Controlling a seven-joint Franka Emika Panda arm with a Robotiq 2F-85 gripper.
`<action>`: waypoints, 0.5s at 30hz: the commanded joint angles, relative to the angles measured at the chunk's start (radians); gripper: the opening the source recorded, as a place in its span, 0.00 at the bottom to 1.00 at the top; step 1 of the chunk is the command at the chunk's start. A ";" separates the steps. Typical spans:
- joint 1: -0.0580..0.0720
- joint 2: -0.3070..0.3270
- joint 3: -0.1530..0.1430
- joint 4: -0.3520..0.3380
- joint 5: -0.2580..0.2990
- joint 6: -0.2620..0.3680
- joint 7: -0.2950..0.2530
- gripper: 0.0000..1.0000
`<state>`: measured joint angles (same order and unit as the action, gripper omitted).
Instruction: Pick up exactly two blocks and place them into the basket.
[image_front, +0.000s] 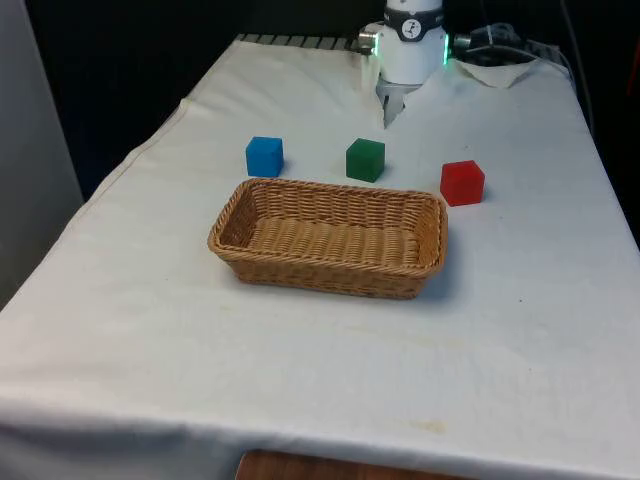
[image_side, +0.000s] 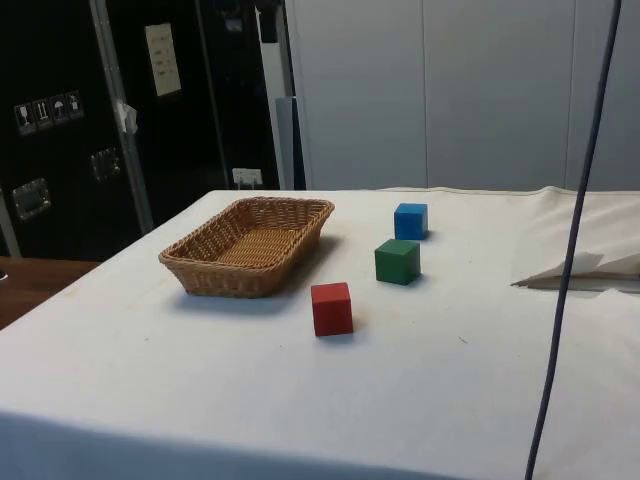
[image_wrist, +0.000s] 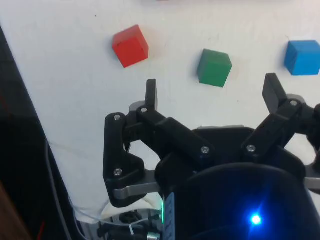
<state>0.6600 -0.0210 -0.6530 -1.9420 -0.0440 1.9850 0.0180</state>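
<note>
From the front view's left, a small blue cube (image_front: 264, 155), green cube (image_front: 365, 159) and red cube (image_front: 462, 183) sit behind the empty woven wicker basket (image_front: 330, 268) on the white-clothed tabletop (image_front: 150, 330). The black pincer (image_wrist: 212, 95), released and empty, hangs high; it should descend squarely astride one cube.

blue block (image_front: 265, 155) | green block (image_front: 365, 159) | red block (image_front: 462, 182) on cloth | wicker basket (image_front: 235, 215) empty
</note>
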 joint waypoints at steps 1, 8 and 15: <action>0.002 -0.021 0.003 -0.018 -0.016 0.008 0.007 1.00; 0.002 -0.054 0.009 -0.051 -0.033 0.008 0.011 1.00; 0.001 -0.101 0.017 -0.099 -0.055 0.009 0.017 1.00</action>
<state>0.6610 -0.1090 -0.6400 -2.0300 -0.0840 1.9850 0.0230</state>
